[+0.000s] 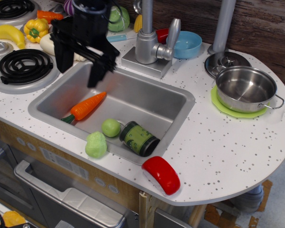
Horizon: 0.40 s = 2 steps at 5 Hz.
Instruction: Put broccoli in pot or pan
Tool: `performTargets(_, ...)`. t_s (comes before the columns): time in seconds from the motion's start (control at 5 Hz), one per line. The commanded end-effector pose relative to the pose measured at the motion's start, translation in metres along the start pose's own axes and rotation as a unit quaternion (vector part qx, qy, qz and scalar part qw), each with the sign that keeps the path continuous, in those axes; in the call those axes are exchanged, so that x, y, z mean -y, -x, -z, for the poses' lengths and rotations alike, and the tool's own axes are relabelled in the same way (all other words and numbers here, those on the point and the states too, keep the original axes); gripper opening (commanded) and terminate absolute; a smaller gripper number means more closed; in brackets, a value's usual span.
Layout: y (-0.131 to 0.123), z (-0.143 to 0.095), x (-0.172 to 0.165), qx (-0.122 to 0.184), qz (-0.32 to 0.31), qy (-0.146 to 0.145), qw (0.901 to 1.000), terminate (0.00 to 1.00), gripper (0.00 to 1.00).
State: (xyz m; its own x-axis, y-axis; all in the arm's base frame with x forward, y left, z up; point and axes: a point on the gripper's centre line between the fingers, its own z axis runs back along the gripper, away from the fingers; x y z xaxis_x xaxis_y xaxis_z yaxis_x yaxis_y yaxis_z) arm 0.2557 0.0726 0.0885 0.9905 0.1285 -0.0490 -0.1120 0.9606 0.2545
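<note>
The broccoli point(96, 145), a pale green lumpy soft toy, rests on the front rim of the sink point(175, 97). The shiny steel pot point(246, 88) stands on a lime-green mat at the right of the counter and holds nothing. My black gripper point(79, 75) hangs open and empty over the back left of the sink, its two fingers pointing down, well above and behind the broccoli.
In the sink lie an orange carrot point(85, 106), a smooth yellow-green ball point(110, 127) and a dark green can point(138, 138). A red object point(161, 174) lies on the front counter. The faucet point(151, 40), blue bowl point(187, 44), pot lid point(226, 62) and stove burner point(23, 65) ring the sink.
</note>
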Motion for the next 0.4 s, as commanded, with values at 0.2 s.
performTargets(0.2,0.030,0.019,0.039,0.060,-0.047,0.024,0.9968,0.00,1.00)
